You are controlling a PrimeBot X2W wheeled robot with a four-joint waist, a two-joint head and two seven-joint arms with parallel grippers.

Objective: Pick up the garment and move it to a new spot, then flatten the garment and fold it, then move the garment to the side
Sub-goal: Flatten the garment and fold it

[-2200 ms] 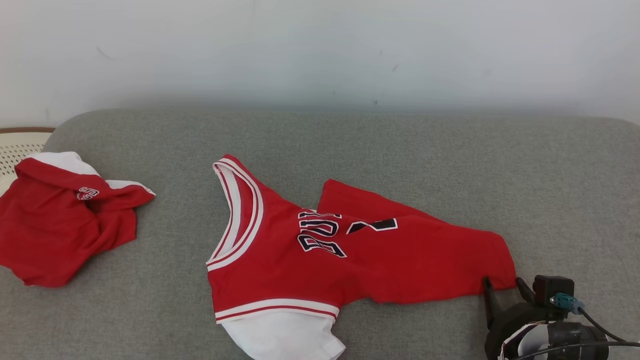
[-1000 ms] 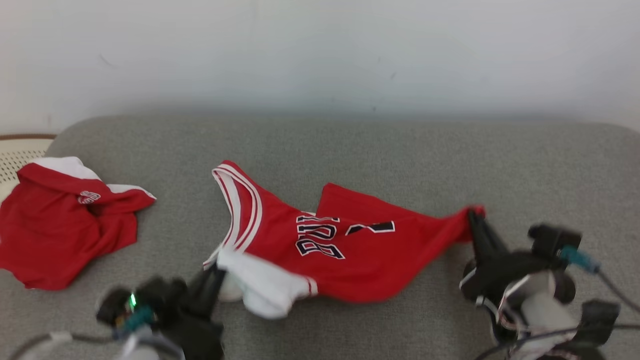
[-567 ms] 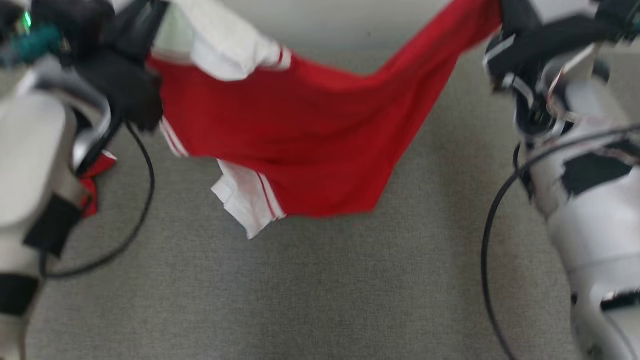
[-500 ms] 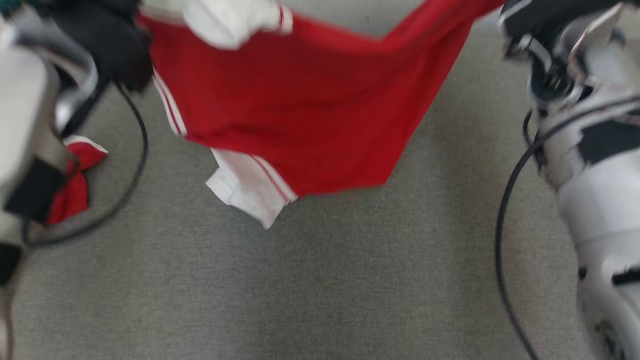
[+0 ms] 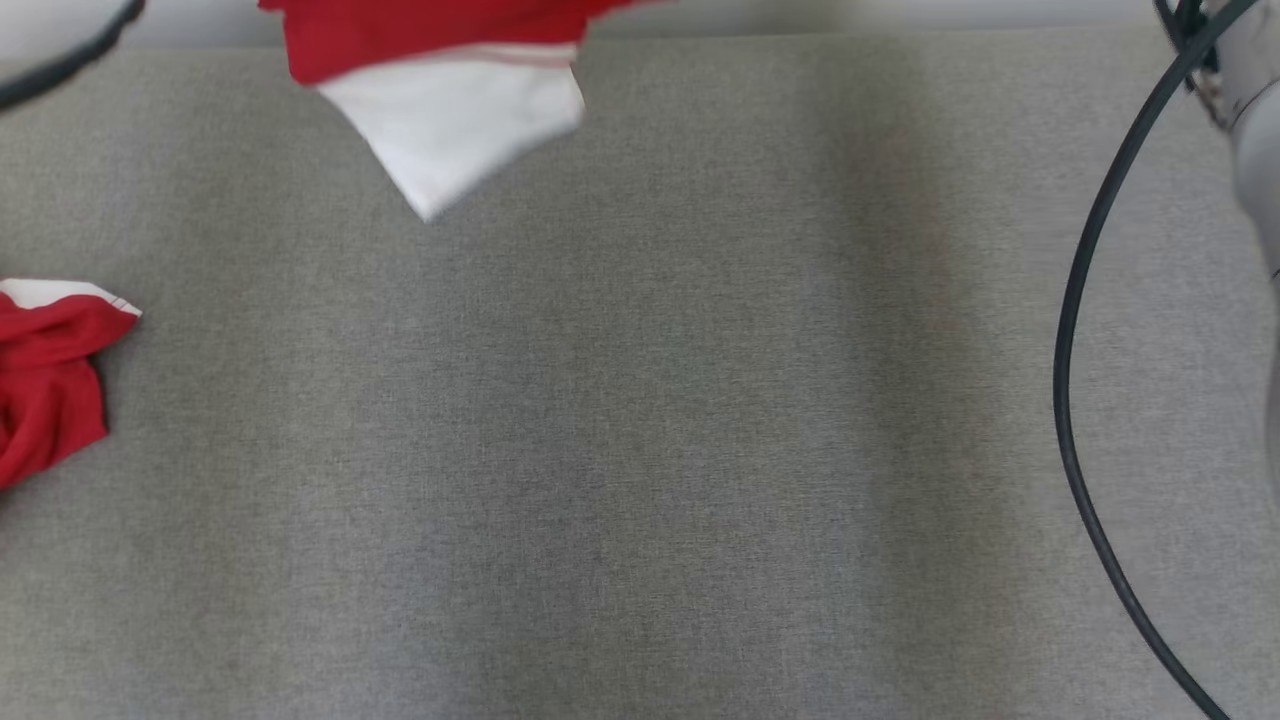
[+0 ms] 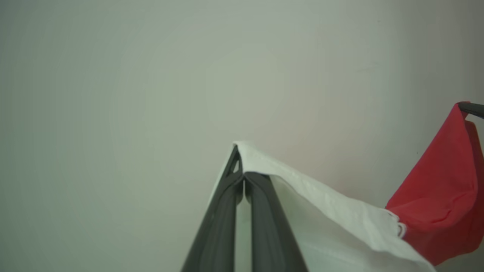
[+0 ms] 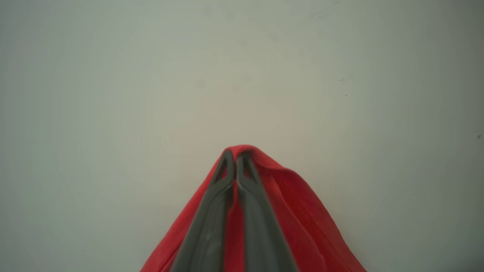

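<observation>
**Grey cushion** point(image 5: 640, 450). Broad upholstered surface. A moment ago its middle held the task's item. Now that stretch is bare, though the head camera has also tipped, so part of the shift is the view's own.

**Red jersey** point(image 5: 450, 110). The task's garment, red with a white panel. It was lying rumpled on the cushion and is now lifted clear and slung in the air between both arms. In the head view only its lower edge hangs in at the top. Judgement: pick-up is done and the carry to a new spot is under way; flattening, folding and setting aside all remain.

**Second red garment** point(image 5: 45, 380). On the cushion at the left edge, unmoved and well apart from the jersey.

**Black cable** point(image 5: 1075, 400). Runs down the right side.

**Left gripper** point(image 6: 242, 177). Fingers pinched together on the jersey's white panel point(image 6: 332, 226), with a pale wall point(image 6: 151, 94) behind.

**Right gripper** point(image 7: 236, 158). Clamped on a red corner point(image 7: 298, 211).
</observation>
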